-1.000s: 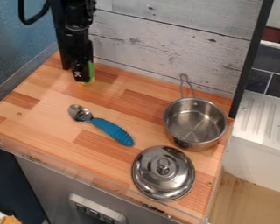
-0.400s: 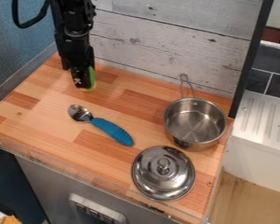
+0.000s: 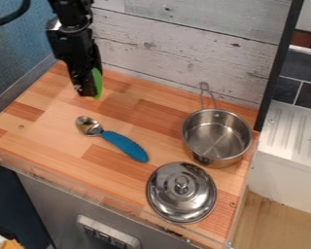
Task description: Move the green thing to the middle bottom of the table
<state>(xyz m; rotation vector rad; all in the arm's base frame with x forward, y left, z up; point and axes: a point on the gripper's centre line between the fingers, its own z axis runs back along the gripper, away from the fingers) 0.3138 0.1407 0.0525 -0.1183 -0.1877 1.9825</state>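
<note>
- Gripper [image 3: 87,93] at the table's far left, tilted; we judge it closed on the green thing [image 3: 97,84], though we cannot see how wide its grip is.
- Wooden tabletop [image 3: 51,149]: we have its front middle left to reach.
- Steel saucepan [image 3: 216,132], right.
- Steel lid [image 3: 178,200], front right.
- Blue-handled spoon [image 3: 124,145], between us and the goal.
- Green thing: at the gripper's side, far from its goal; by our reckoning, grasp done, carry and release left.

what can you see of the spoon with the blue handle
The spoon has a shiny, rounded metal bowl and a thick blue handle with ridges, probably rubber or plastic. It lies on the wooden countertop, bowl toward the upper left, handle end toward the lid but not touching it.
</note>
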